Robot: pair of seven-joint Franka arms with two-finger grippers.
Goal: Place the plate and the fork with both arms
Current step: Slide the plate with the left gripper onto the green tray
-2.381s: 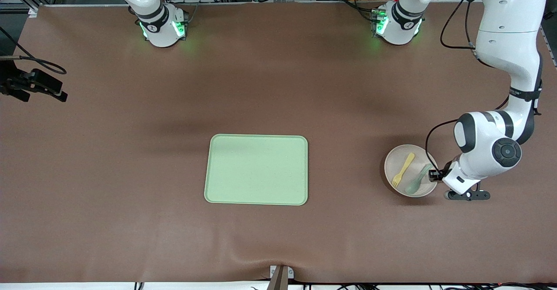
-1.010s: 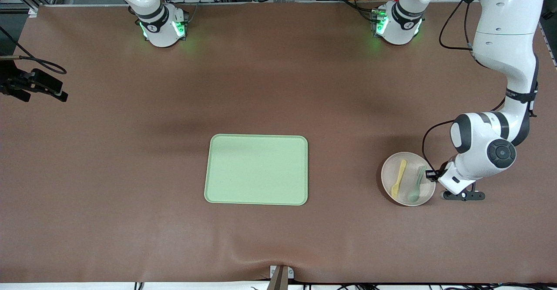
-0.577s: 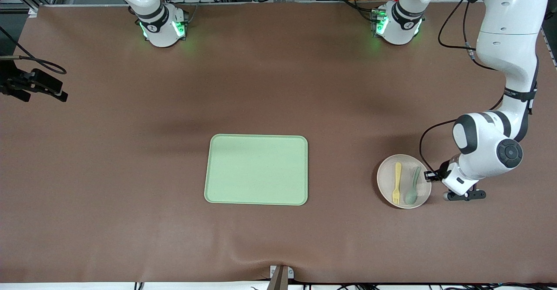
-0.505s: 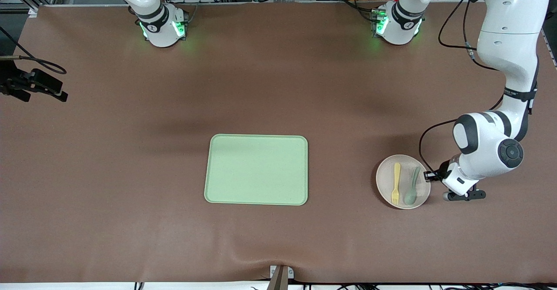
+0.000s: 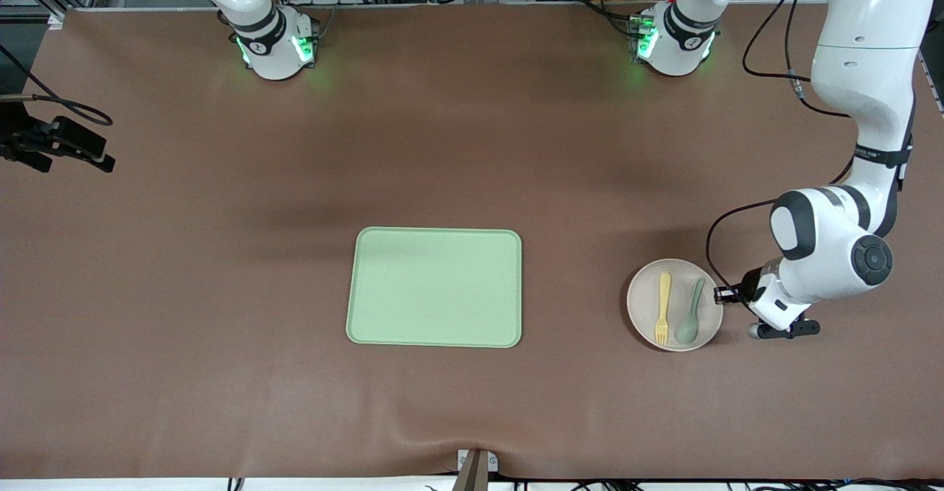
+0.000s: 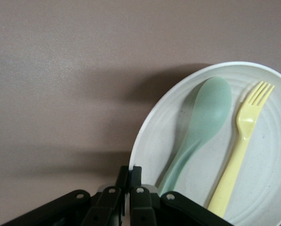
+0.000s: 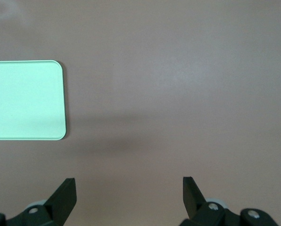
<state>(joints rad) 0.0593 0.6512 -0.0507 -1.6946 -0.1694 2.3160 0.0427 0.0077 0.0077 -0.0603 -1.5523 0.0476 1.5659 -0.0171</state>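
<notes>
The off-white round plate [image 5: 675, 304] is toward the left arm's end of the table, beside the tray. On it lie the pale yellow fork [image 5: 664, 318] and a grey-green spoon [image 5: 691, 320], side by side. My left gripper [image 5: 719, 296] is shut on the plate's rim at the edge toward the left arm's end. In the left wrist view the left gripper [image 6: 134, 172] pinches the plate [image 6: 152, 146], which casts a shadow on the cloth; the fork [image 6: 239, 155] and the spoon [image 6: 202, 122] rest in it. My right gripper [image 7: 128, 188] hangs open, high over bare cloth, with nothing between its fingers.
A rectangular light green tray [image 5: 435, 287] lies at the middle of the brown cloth; its corner [image 7: 22, 99] shows in the right wrist view. The black device [image 5: 59, 144] with a cable at the right arm's end of the table is my right gripper.
The left gripper has carried the plate a little toward the tray and turned it, so the fork and spoon now point toward the front camera. The right arm has not moved.
</notes>
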